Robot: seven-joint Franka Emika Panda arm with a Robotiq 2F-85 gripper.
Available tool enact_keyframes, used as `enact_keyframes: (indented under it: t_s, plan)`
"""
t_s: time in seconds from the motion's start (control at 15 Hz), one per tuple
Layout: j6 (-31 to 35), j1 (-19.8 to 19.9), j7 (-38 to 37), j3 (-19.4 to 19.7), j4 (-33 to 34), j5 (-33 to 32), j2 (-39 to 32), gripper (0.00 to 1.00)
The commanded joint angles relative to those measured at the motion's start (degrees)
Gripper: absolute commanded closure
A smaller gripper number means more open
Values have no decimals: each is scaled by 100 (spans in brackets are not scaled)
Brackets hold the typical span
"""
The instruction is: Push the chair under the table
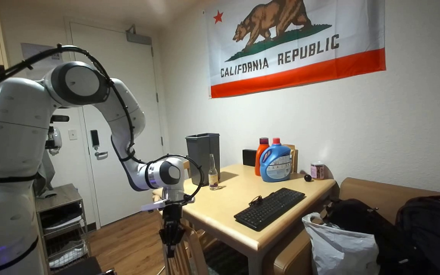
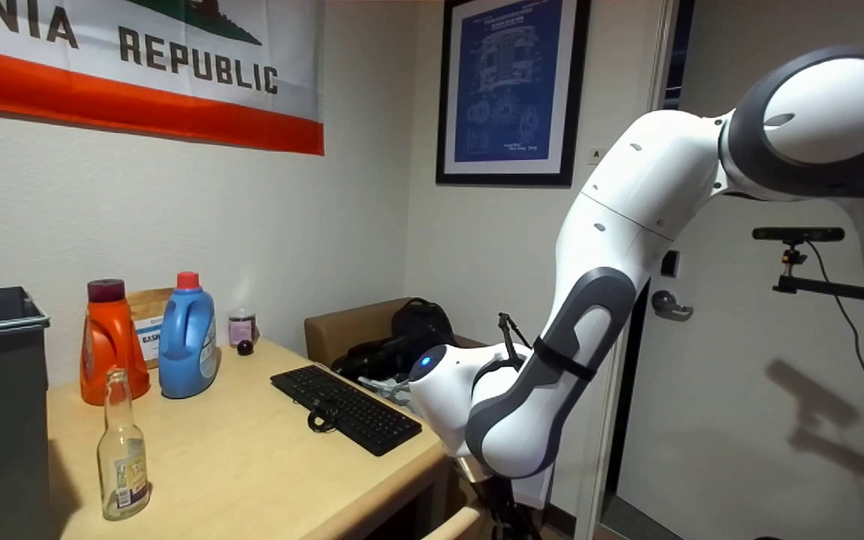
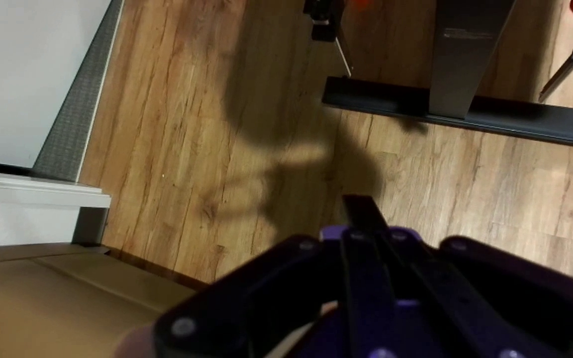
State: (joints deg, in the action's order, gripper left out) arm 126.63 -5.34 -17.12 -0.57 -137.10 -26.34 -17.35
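Note:
The tan wooden chair (image 1: 196,250) stands at the table's near long side, its slatted back upright. Its seat and legs are mostly hidden. In an exterior view only its curved top rail (image 2: 456,525) shows at the bottom edge. The light-wood table (image 1: 220,206) also shows its pale top in an exterior view (image 2: 252,457). My black gripper (image 1: 170,253) points down, low beside the chair back, on the side away from the table. I cannot tell whether it touches the chair. In the wrist view the gripper (image 3: 361,201) has its fingers together with nothing between them. A pale sliver beside it may be the chair.
On the table are a grey bin (image 1: 198,158), a glass bottle (image 1: 213,177), blue (image 1: 275,166) and orange detergent jugs, and a black keyboard (image 1: 269,209). A tan bench (image 1: 372,189) with bags stands at the table's end. A black stand (image 3: 515,122) is on the floor.

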Motion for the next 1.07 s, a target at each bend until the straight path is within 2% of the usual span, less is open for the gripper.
enact_keyframes:
  t_s: [0.0,0.47,1.0]
  plan:
    - [325,-102,-19,100,665,-187,-473,100]
    - [1086,-121,-145,319,845,-844,-636,100]
    - [1306,-136,-105,469,1401,-1067,-1028,100]
